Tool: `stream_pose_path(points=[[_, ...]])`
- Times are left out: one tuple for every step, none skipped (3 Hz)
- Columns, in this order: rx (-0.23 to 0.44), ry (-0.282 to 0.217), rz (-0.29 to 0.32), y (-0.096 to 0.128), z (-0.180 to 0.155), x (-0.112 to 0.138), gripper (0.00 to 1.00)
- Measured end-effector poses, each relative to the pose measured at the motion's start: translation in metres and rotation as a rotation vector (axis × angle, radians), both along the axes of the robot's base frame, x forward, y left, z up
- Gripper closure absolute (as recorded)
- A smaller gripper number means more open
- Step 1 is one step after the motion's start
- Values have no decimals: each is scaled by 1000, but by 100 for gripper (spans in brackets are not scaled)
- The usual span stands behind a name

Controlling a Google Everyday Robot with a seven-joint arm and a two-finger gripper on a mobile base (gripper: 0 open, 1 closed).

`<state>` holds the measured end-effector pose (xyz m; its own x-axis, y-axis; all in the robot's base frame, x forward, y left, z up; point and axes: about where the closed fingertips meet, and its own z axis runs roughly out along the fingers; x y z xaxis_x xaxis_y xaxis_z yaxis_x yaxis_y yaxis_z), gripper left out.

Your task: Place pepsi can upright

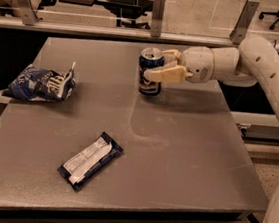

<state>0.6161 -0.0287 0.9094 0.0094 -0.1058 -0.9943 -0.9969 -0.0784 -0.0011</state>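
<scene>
The pepsi can [149, 72] is blue with a silver top rim. It stands upright on the grey table [185, 154], at the back, right of the middle. My gripper [158, 64] reaches in from the right and is opening around the can. One tan finger [164, 75] lies across the can's front and the other finger [171, 54] is behind its top. The white arm [256, 61] runs off to the right.
A blue-and-white chip bag [41, 83] lies near the table's left edge. A flat dark wrapper with a white label [90, 160] lies front of centre. A rail with metal posts [158, 6] runs behind the table.
</scene>
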Motion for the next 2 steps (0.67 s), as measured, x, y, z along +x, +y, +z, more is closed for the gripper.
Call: stream_pose_path(points=[[40,13,7,-3,-4,2,35],[42,14,11,0,-4,2,12]])
